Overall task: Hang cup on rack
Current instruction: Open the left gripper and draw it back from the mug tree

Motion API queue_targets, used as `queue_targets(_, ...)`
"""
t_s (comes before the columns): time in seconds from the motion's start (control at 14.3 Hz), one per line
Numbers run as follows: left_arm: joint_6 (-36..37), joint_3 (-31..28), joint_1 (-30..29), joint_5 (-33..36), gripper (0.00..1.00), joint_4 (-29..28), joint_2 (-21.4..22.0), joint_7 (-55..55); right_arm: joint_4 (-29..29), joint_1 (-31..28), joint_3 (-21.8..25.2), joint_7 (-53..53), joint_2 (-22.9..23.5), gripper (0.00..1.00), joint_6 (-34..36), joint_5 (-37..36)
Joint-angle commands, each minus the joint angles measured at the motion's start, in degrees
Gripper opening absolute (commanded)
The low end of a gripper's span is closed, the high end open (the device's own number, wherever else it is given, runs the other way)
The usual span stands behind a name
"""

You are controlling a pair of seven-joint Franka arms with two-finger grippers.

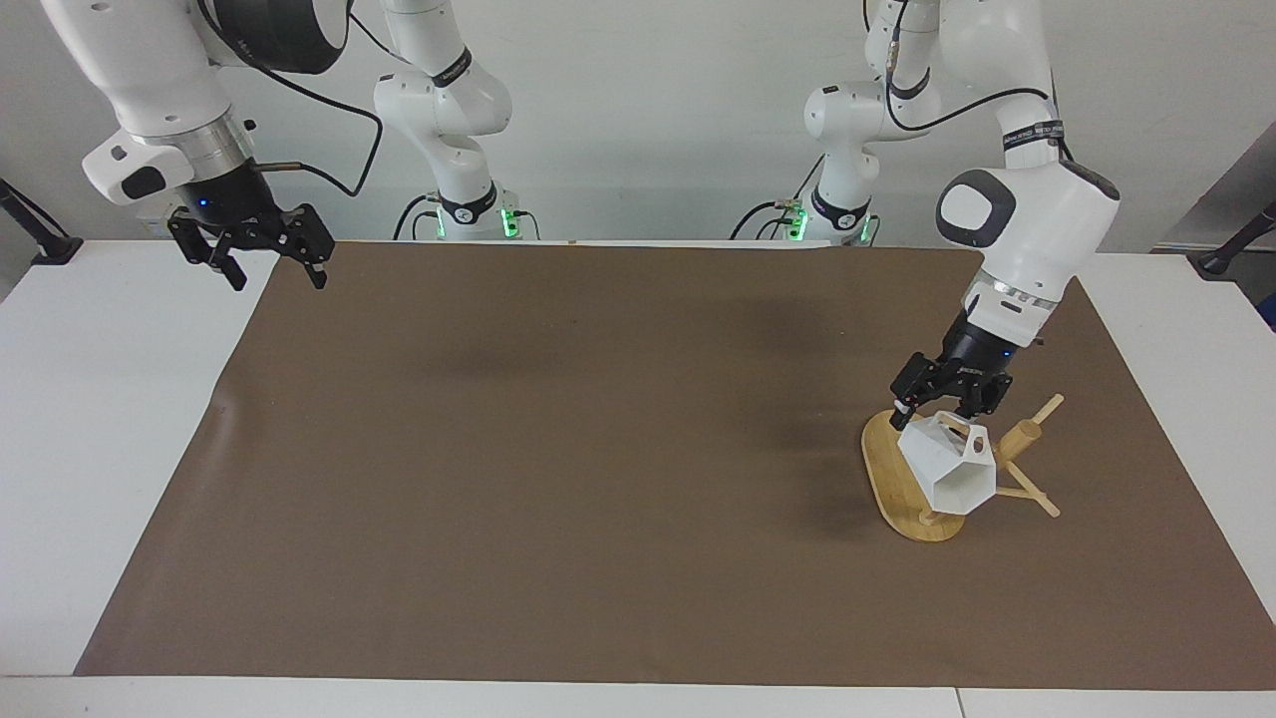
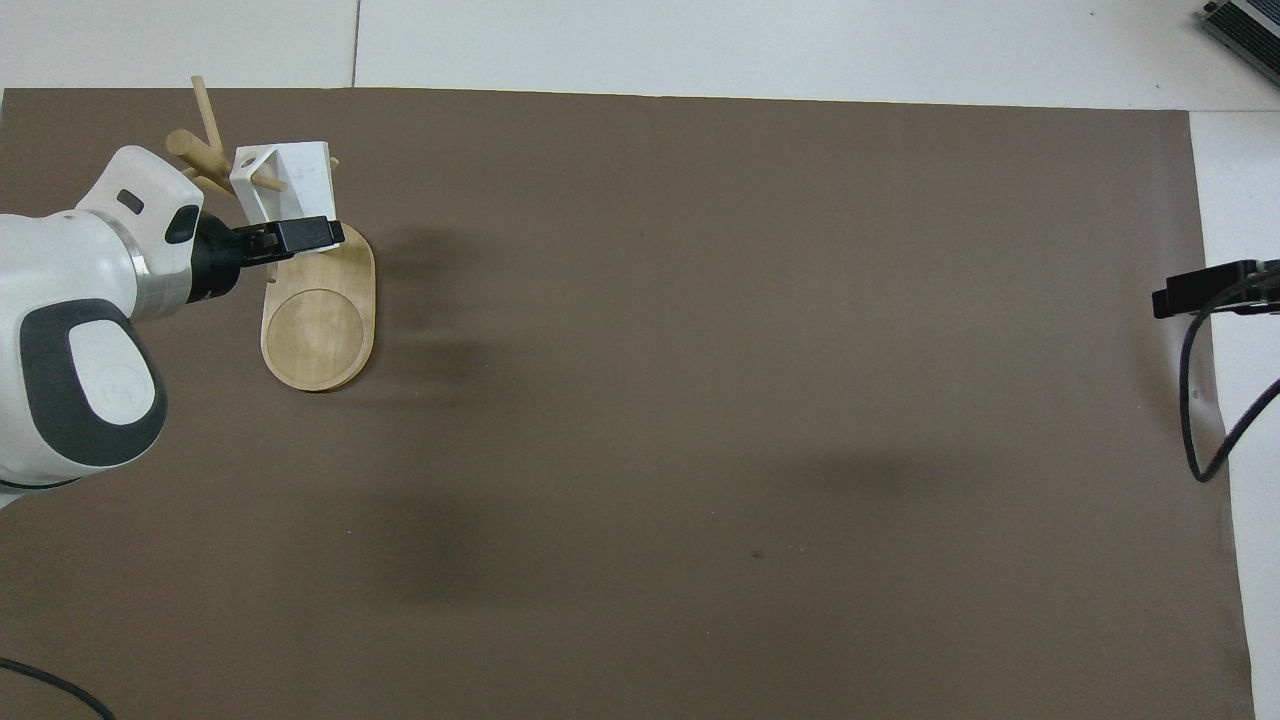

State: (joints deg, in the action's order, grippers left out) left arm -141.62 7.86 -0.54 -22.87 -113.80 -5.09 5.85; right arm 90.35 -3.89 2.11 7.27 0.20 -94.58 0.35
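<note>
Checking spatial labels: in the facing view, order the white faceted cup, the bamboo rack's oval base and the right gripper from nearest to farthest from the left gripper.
1. White faceted cup, just under the left gripper, on the rack's peg.
2. Bamboo rack's oval base, on the mat below.
3. Right gripper, over the table's right-arm end.
</note>
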Motion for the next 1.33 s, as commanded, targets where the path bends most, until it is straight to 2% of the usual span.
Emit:
queue_targets(0.0, 10.27, -0.04, -1.21, 6.77, 1.0, 7.17, -1.59, -0.58, 1.06, -0.07, -0.08, -0.86, -1.08, 1.0, 0.54, 0.79)
queue_targets(0.14, 16.78, -0.3, -1.3, 11.42, 1.0, 8.94, -0.63, -0.93, 1.06, -0.07, -0.08, -0.86, -0.99, 1.0, 0.54, 0.79)
queue_targets(0.49, 31.81, -0.39, -1.48, 19.08, 1.0, 9.3, 8.23, -2.78, 1.06, -0.07, -0.08, -0.77, -1.08, 1.0, 0.54, 0.79)
queue_targets(0.77, 43.07, -0.13, -1.3, 20.06, 1.0, 8.95, 13.26, -3.04, 1.06, -0.07, 0.0, -0.86, -1.08, 1.0, 0.54, 0.79)
queue_targets(0.98, 43.71, -0.3, -0.77, 20.06, 1.0, 9.73, 13.62, -2.52, 1.06, -0.07, -0.08, -0.86, -0.99, 1.0, 0.54, 0.79)
queue_targets(1.12, 44.49, -0.3, -1.56, 20.15, 1.0, 13.23, 12.48, -2.43, 1.06, -0.07, -0.08, -0.86, -1.08, 1.0, 0.54, 0.79)
queue_targets(1.26, 47.47, -0.13, -0.78, 23.9, 1.0, 17.11, 10.81, -2.34, 1.06, -0.07, -0.08, -0.86, -1.08, 1.0, 0.54, 0.79)
